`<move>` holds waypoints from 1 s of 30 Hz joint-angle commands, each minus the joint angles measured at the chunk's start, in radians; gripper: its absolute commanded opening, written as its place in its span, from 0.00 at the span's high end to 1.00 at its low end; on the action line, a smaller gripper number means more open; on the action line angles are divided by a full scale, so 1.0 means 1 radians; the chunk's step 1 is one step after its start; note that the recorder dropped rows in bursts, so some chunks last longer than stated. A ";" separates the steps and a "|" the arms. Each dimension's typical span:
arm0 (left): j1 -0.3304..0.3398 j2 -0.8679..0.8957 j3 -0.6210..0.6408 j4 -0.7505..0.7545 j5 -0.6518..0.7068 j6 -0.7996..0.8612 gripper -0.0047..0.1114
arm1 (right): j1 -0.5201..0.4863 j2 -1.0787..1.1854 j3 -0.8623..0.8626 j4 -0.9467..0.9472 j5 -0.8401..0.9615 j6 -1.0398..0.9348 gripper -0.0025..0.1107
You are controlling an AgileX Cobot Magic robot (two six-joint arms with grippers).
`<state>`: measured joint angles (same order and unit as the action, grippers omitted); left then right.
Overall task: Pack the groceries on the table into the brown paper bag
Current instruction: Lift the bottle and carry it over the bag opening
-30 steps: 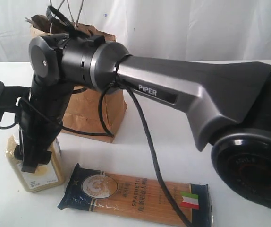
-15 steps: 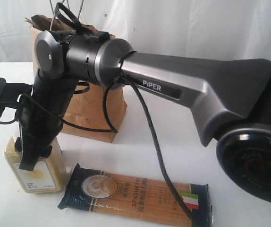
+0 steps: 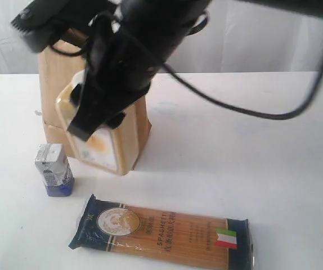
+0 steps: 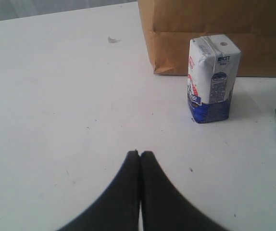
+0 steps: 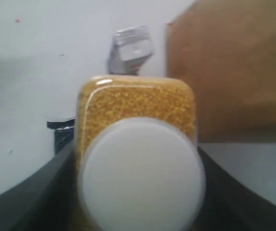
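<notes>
My right gripper (image 3: 97, 125) is shut on the yellow-grain bottle (image 3: 92, 135) and holds it off the table (image 3: 234, 140), tilted, in front of the brown paper bag (image 3: 51, 76). In the right wrist view the bottle's white cap (image 5: 140, 174) fills the space between the dark fingers (image 5: 30, 192), with grain (image 5: 138, 103) above it. A small blue-silver carton (image 3: 53, 169) stands left of the bag's base. The blue-ended spaghetti packet (image 3: 161, 229) lies flat near the front. My left gripper (image 4: 140, 154) is shut and empty, well above the table and facing the carton (image 4: 210, 79) and the bag (image 4: 215, 29).
The right arm and its black cable (image 3: 246, 109) cross the upper part of the exterior view and hide the bag's rim and handles. A white curtain (image 3: 274, 39) hangs behind the table. A small scrap (image 4: 112, 40) lies on the tabletop.
The right gripper has closed on the bottle and lifted it from the table up in front of the bag. The carton behind it now shows. The left gripper stays shut.
</notes>
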<state>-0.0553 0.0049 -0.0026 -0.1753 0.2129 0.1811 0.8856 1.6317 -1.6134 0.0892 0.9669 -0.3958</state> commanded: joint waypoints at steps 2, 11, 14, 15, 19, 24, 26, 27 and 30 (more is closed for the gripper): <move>0.004 -0.005 0.003 -0.001 -0.003 0.001 0.96 | -0.077 -0.173 0.063 -0.236 -0.191 0.334 0.98; 0.004 -0.005 0.003 -0.001 -0.003 0.001 0.96 | -0.159 -0.105 -0.118 -0.302 -0.293 0.396 0.98; 0.004 -0.005 0.003 -0.001 -0.003 0.001 0.96 | -0.159 -0.057 -0.207 -0.309 -0.305 0.396 0.98; 0.004 -0.005 0.003 -0.001 -0.003 0.001 0.96 | -0.159 -0.032 -0.245 -0.311 -0.305 0.396 0.98; 0.004 -0.005 0.003 -0.001 -0.003 0.001 0.96 | -0.159 0.059 -0.356 -0.313 -0.309 0.367 0.98; 0.004 -0.005 0.003 -0.001 -0.003 0.001 0.96 | -0.165 0.179 -0.500 -0.307 -0.290 0.328 0.98; 0.004 -0.005 0.003 -0.001 -0.003 0.001 0.96 | -0.168 0.215 -0.535 -0.305 -0.273 0.316 0.98; 0.004 -0.005 0.003 -0.001 -0.003 0.001 0.96 | -0.168 0.231 -0.548 -0.305 -0.269 0.308 0.98; 0.004 -0.005 0.003 -0.001 -0.003 0.001 0.96 | -0.168 0.258 -0.568 -0.286 -0.267 0.283 0.98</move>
<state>-0.0553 0.0049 -0.0026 -0.1753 0.2129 0.1811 0.7272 1.8891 -2.1418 -0.2016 0.7586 -0.0829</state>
